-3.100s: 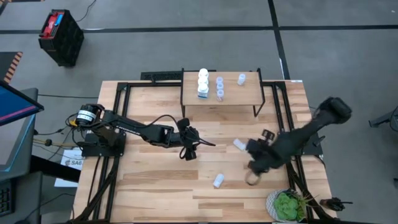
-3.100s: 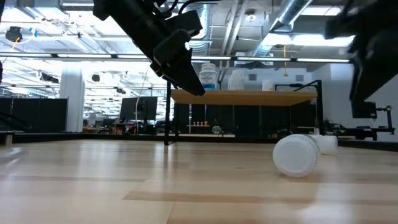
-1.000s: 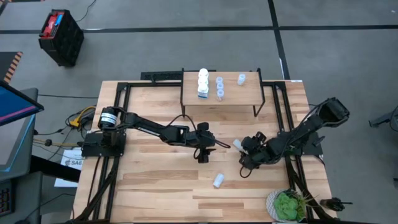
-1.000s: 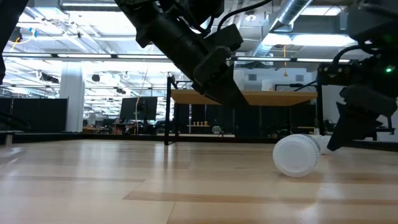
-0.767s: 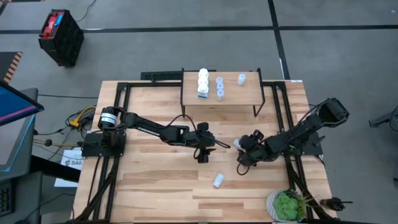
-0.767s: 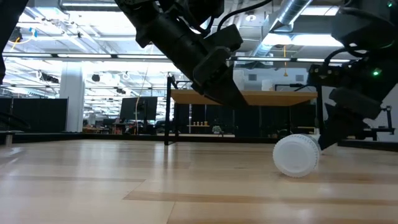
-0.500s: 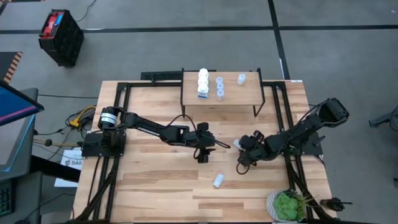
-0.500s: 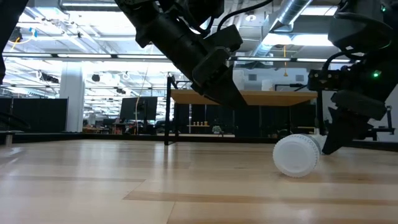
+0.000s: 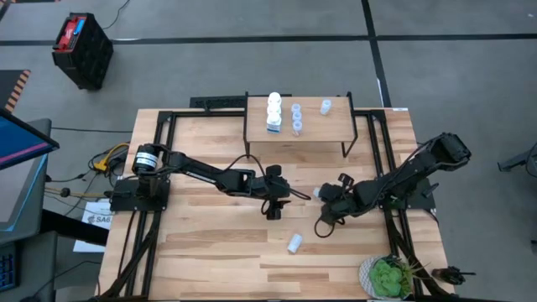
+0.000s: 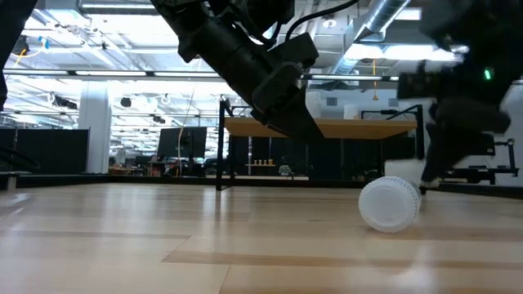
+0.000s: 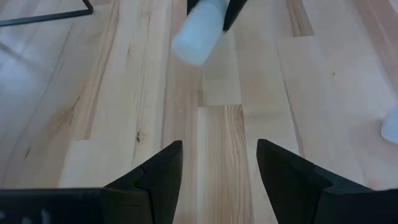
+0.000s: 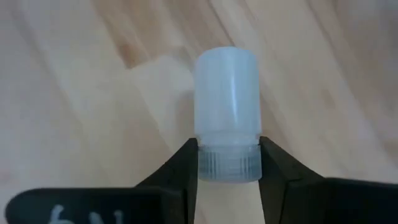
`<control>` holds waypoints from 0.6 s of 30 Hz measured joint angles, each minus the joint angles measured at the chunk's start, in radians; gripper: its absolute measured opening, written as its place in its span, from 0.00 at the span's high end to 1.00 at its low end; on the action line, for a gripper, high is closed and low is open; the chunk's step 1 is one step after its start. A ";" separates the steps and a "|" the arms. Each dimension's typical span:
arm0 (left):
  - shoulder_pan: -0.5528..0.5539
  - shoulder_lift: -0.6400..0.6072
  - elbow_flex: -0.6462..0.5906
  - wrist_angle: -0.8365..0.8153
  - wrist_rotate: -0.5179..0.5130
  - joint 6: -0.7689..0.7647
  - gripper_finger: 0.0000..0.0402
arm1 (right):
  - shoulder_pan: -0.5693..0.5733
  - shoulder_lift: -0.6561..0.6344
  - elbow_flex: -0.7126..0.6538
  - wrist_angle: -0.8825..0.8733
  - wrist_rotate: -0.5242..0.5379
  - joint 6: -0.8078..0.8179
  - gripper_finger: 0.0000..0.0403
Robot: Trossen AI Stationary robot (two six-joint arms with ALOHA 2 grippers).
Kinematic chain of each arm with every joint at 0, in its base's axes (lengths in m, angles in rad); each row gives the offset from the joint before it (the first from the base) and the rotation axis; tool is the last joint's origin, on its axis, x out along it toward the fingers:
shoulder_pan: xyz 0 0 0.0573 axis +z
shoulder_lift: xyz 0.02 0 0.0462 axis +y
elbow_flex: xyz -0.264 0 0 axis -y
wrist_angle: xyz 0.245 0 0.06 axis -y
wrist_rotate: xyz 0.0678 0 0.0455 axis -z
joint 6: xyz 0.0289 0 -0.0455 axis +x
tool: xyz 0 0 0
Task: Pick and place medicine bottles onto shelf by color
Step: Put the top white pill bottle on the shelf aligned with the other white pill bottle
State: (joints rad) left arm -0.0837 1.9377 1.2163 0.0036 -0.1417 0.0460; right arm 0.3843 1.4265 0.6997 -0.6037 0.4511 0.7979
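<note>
My right gripper is shut on a translucent pale blue medicine bottle above the table's right middle; the bottle also shows in the left wrist view. A white bottle lies on its side near the front, its cap toward the low camera. The shelf stands at the far middle on black legs. On it are white bottles at the left and pale blue ones beside them. My left gripper hangs open over the table's middle, holding nothing. My right gripper pinches the bottle's ribbed white cap between its two fingers, one on each side. The fingers come from above, slanting down from the table's right. The bottle is lifted clear of the table, tilted, its body pointing away below the fingers.
A potted green plant sits at the near right corner. Black frame rails run along the table's left and right sides. Bare wood lies between the two grippers and in front of the shelf.
My right gripper has come down toward the table and shifted a little toward the left edge, rolling slightly. The pale bottle that lay behind the white one has come up off the wood in its fingers. The white bottle has stayed put.
</note>
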 joint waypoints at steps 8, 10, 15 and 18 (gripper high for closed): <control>0.000 0.000 0.000 -0.023 0.000 0.002 0.52 | -0.059 -0.001 0.383 -0.560 0.006 -0.233 0.63; 0.000 0.000 0.000 -0.023 0.000 0.003 0.52 | -0.097 -0.001 0.474 -0.693 0.024 -0.290 0.64; 0.000 0.000 0.000 -0.023 0.000 0.005 0.52 | -0.241 -0.001 0.668 -0.894 0.042 -0.482 0.67; 0.000 0.000 0.000 -0.033 0.000 0.020 0.52 | -0.343 -0.001 0.753 -0.915 0.044 -0.640 0.67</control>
State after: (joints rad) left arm -0.0837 1.9373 1.2163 -0.0289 -0.1417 0.0664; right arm 0.0409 1.4255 1.4531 -1.5191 0.4947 0.1577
